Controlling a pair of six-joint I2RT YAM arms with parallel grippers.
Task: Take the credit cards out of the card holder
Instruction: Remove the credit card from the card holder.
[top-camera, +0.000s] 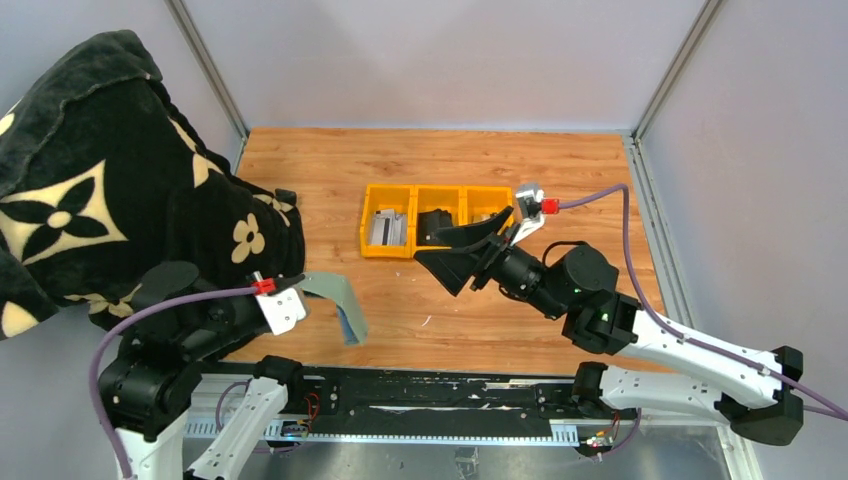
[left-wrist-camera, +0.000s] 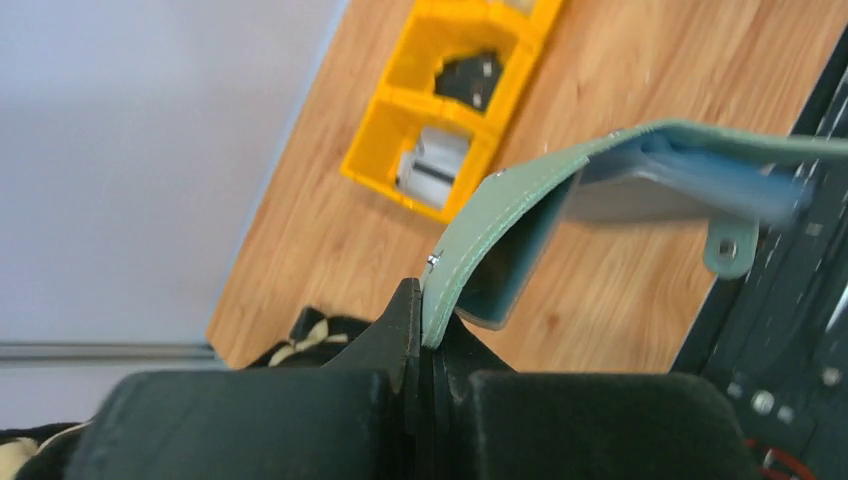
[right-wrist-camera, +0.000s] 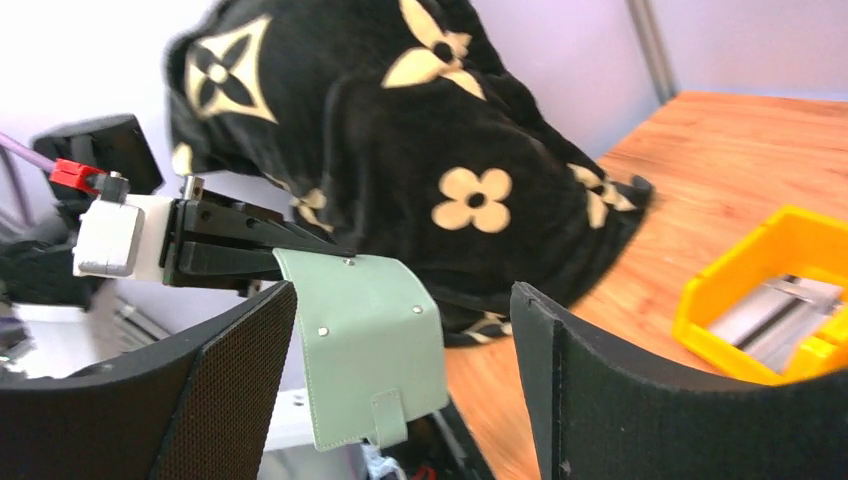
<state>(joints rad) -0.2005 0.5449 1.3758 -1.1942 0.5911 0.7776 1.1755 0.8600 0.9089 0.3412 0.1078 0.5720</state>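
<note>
Above the near-left part of the worktop (top-camera: 420, 160), item one: left hand (top-camera: 300, 290), clamped tight on one edge of the card holder (top-camera: 335, 300). The sage-green bifold hangs clear of the wood at near left, folded over and drooping away from the fingers, with its closing tab (right-wrist-camera: 388, 420) at the lower free edge. Its inside is blurred in the left wrist view.

Item two, mid worktop: right hand (top-camera: 450, 250), fingers spread wide, holding nothing, just in front of the tray (top-camera: 362, 245).

Item three: yellow three-compartment tray. The left compartment holds a grey-silver card (top-camera: 388, 228) with a dark stripe. The middle compartment holds a dark object (top-camera: 435, 222). The right compartment's pale contents are too small to identify.

Item four, far left: black blanket (top-camera: 90, 190) with cream flower motifs, heaped over the worktop's left edge.
</note>
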